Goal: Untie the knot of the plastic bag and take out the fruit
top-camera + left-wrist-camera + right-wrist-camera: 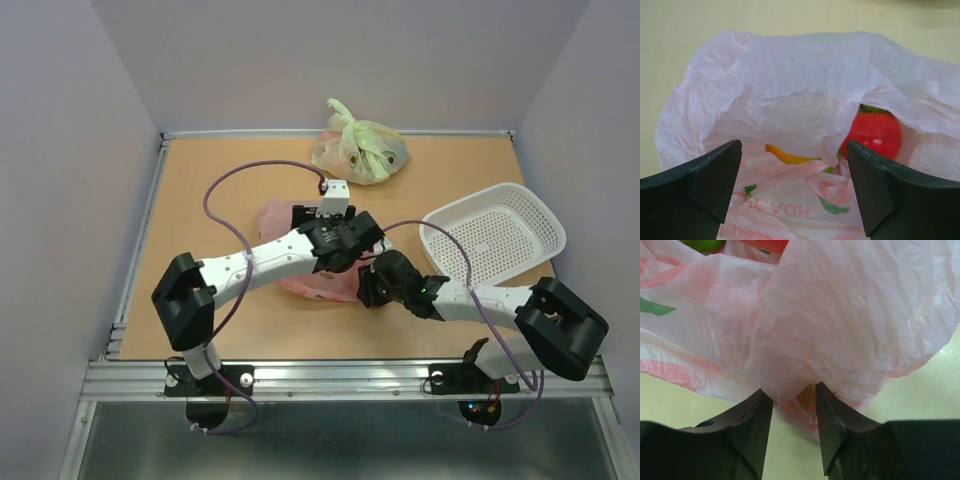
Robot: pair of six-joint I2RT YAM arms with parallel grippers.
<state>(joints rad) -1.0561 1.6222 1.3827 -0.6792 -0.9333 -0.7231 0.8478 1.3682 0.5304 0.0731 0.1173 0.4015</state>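
The left gripper (794, 150) is hovering over the plastic bag (790, 90), which is lying crumpled at mid-table directly beneath both wrists. Its jaws are standing wide apart, gripping nothing and touching nothing. They are pointing straight into the bag's slack mouth. Inside, a yellow banana (785, 156) is peeking out from under a fold at the centre, and a red apple (875, 132) is sitting farther right, just beside the right-hand finger. This arm is the better placed for reaching the fruit. The right gripper (792, 392) is meeting the bag's near edge with its jaws partly closed around a hanging fold of plastic. Whether that fold is really being pinched or is only resting between the tips, I cannot tell.
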